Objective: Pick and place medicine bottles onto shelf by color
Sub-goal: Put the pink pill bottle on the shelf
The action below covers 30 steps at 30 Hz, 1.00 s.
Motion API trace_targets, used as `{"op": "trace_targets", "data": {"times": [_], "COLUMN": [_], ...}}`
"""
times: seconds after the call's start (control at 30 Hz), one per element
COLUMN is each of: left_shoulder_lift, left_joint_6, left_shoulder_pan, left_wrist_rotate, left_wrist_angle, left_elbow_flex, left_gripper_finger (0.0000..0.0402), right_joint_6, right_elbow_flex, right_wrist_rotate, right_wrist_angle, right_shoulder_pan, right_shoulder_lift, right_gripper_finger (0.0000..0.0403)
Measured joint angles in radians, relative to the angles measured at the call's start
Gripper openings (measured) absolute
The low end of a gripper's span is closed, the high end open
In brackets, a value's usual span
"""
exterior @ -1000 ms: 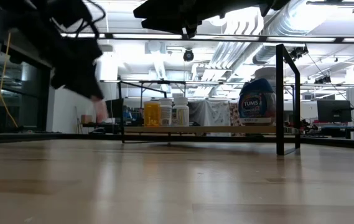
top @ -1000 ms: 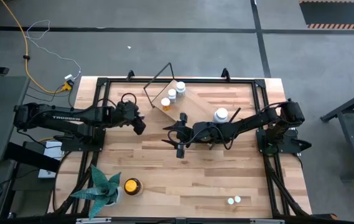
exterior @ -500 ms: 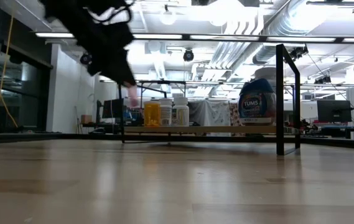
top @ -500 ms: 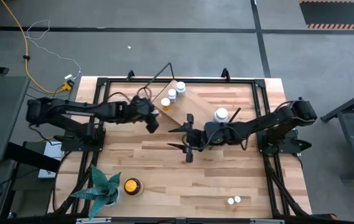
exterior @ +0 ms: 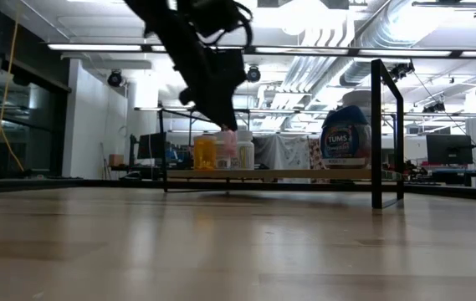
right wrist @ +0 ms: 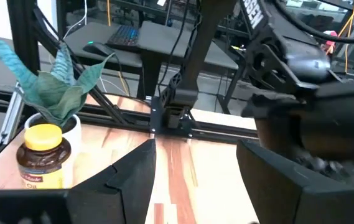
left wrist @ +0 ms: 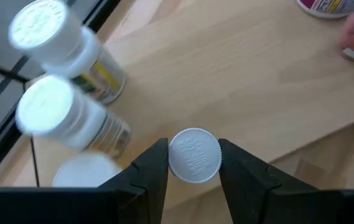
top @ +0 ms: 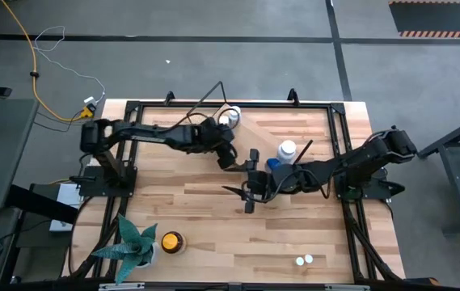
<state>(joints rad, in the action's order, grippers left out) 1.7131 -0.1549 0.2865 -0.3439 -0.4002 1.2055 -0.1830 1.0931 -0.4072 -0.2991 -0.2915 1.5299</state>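
Note:
My left gripper [top: 228, 155] reaches over the shelf [top: 210, 93], shut on a small white-capped bottle [left wrist: 193, 155]. The bottle's body is hidden under its cap. In the low view this gripper [exterior: 225, 138] hangs in front of the orange bottle [exterior: 204, 153] and a white bottle [exterior: 244, 150], which stand on the shelf board [exterior: 279, 174]. Further white-capped bottles [left wrist: 46, 106] stand beside the held one. A blue bottle [top: 286, 149] stands farther right. My right gripper [top: 250, 191] hovers open over the table's middle, touching nothing. My left gripper pinches the bottle's white cap [left wrist: 193, 155] between its two fingers [left wrist: 155, 168], coming from above and pointing down. The bottle stays upright below the fingers, over the shelf board [left wrist: 239, 74]. Whether its base rests on the board, I cannot tell.
An amber bottle with a yellow cap [top: 170, 241] stands by the green plant [top: 132, 241] near the table's near left corner. Two small white bottles [top: 303, 260] stand near the near right corner. Bare tabletop lies between them.
My left gripper has travelled toward the table's right, from the left side to over the shelf, carrying the bottle with it. My right gripper has drawn back a little toward the near and right edges, staying open.

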Motion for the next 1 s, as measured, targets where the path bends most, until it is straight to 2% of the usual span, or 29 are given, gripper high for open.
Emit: {"op": "trace_targets", "data": {"times": [0.27, 1.0], "left_shoulder_lift": [0.122, 0.138], "left_joint_6": [0.020, 0.003], "left_shoulder_pan": [0.030, 0.088], "left_wrist_rotate": [0.009, 0.017], "left_wrist_angle": [-0.089, -0.110], "left_elbow_flex": [0.132, 0.134], "left_gripper_finger": [0.0119, 0.0120], "right_joint_6": [0.002, 0.010], "right_elbow_flex": [0.000, 0.000], "right_wrist_rotate": [0.000, -0.010], "right_wrist_angle": [0.003, 0.007], "right_shoulder_pan": [0.001, 0.001], "right_shoulder_lift": [0.000, 0.000], "right_gripper_finger": [0.0215, 0.0215]}}
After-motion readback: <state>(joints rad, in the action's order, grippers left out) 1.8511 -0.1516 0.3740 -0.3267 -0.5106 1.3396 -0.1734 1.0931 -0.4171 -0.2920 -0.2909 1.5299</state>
